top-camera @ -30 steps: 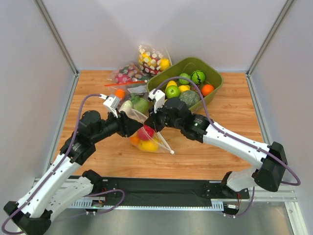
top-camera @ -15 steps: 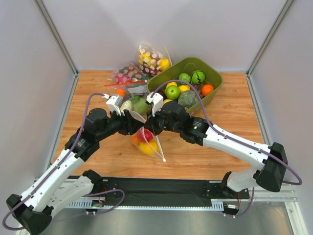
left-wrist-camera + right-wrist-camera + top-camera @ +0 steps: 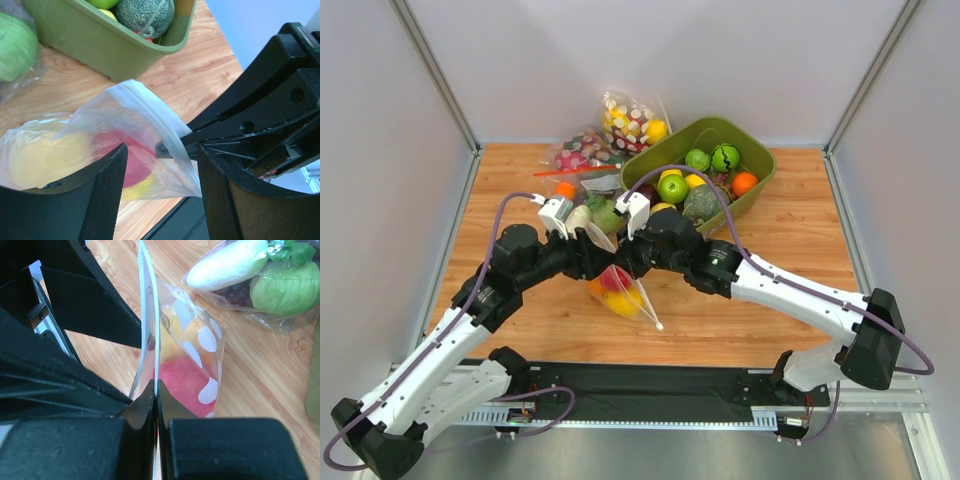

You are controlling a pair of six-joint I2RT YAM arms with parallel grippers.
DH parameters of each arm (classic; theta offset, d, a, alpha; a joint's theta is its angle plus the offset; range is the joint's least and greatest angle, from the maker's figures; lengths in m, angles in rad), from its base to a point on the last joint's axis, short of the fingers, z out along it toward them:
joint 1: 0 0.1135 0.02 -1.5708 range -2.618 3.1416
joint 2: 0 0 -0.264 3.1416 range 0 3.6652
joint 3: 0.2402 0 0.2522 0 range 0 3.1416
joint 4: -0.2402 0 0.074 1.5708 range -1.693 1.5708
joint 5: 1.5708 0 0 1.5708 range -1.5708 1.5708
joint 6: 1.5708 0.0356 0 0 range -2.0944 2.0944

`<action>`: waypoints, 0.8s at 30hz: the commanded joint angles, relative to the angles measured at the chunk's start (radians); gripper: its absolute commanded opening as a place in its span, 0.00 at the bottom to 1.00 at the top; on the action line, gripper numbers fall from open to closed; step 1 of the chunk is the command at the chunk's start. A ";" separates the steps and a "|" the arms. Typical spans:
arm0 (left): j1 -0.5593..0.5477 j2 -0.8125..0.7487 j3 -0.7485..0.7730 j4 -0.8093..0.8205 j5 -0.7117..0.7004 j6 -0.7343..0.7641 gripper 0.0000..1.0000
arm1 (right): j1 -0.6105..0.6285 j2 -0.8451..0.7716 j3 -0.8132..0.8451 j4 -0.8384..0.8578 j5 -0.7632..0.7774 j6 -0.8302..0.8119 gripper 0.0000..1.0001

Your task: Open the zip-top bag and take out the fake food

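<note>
From above, the clear, floppy, white-dotted zip-top bag (image 3: 623,297) hung between the two arms over the middle of the wooden table (image 3: 790,250). The fake food (image 3: 616,280), glossy red, yellow and orange plastic fruits, was all inside it. By my reading the task was at its opening step, and nothing had been taken out. Both forearms reached inward from their elbows, so the left gripper (image 3: 595,262) and right gripper (image 3: 628,265) met nose to nose above the bag.

In the left wrist view, the left gripper (image 3: 162,150) had its jaws spread apart and held nothing. The bag's upper corner (image 3: 130,107) rose in the gap between them, with the red and yellow fruits (image 3: 131,161) below. The black tip of the right gripper (image 3: 250,120) came in from the right. An olive-green plastic tub (image 3: 115,55) of other produce stood behind.

In the right wrist view, the right gripper (image 3: 156,390) was clamped on the bag's thin top edge, and the dotted pouch (image 3: 202,347) with its fruits (image 3: 175,380) hung beyond it. I could not tell whether the zip had parted. Parting it and emptying the bag looked left to do.
</note>
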 commanded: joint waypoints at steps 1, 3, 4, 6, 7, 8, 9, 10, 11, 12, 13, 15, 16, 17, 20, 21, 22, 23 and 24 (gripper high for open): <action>-0.019 0.011 -0.003 0.005 0.020 -0.008 0.66 | 0.005 0.014 0.039 0.035 0.017 0.008 0.00; -0.025 0.007 -0.006 -0.002 0.014 -0.006 0.66 | 0.007 0.019 0.041 0.035 0.017 0.008 0.00; -0.028 0.004 -0.006 -0.007 0.008 0.000 0.66 | 0.007 0.021 0.042 0.032 0.017 0.008 0.00; -0.031 0.002 -0.005 -0.033 -0.023 0.006 0.66 | 0.005 0.022 0.041 0.034 0.015 0.011 0.00; -0.033 0.002 -0.003 -0.044 -0.036 0.011 0.65 | 0.005 0.021 0.041 0.035 0.014 0.011 0.00; -0.033 0.007 -0.002 -0.066 -0.058 0.015 0.65 | 0.007 0.018 0.041 0.035 0.014 0.012 0.00; -0.033 0.011 0.001 -0.077 -0.064 0.017 0.63 | 0.004 0.018 0.041 0.035 0.012 0.012 0.00; -0.033 0.013 -0.002 -0.087 -0.073 0.018 0.60 | 0.005 0.013 0.039 0.037 0.012 0.011 0.00; -0.033 0.010 -0.003 -0.088 -0.075 0.018 0.56 | 0.005 0.005 0.038 0.037 0.014 0.012 0.00; -0.033 0.010 -0.009 -0.088 -0.075 0.017 0.43 | 0.005 0.002 0.035 0.037 0.018 0.011 0.00; -0.033 0.008 -0.012 -0.085 -0.075 0.017 0.37 | 0.005 -0.001 0.033 0.037 0.020 0.009 0.00; -0.033 0.004 -0.015 -0.085 -0.075 0.021 0.22 | 0.005 -0.008 0.030 0.035 0.021 0.009 0.00; -0.033 0.004 -0.014 -0.091 -0.078 0.024 0.19 | 0.005 -0.012 0.030 0.035 0.021 0.009 0.00; -0.033 0.001 -0.009 -0.096 -0.079 0.027 0.16 | 0.005 -0.015 0.032 0.034 0.021 0.009 0.00; -0.033 -0.024 0.020 -0.126 -0.099 0.072 0.00 | 0.005 -0.022 0.036 0.032 0.014 0.008 0.00; -0.033 -0.030 0.033 -0.142 -0.105 0.099 0.00 | 0.005 -0.025 0.039 0.029 0.011 0.009 0.00; -0.033 -0.036 0.049 -0.178 -0.113 0.121 0.00 | 0.005 -0.027 0.042 0.023 0.011 0.008 0.00; -0.033 -0.038 0.085 -0.203 -0.116 0.136 0.00 | 0.005 -0.030 0.044 0.018 0.011 0.008 0.00; -0.033 -0.035 0.107 -0.229 -0.112 0.176 0.00 | 0.005 -0.033 0.048 0.008 0.017 0.006 0.00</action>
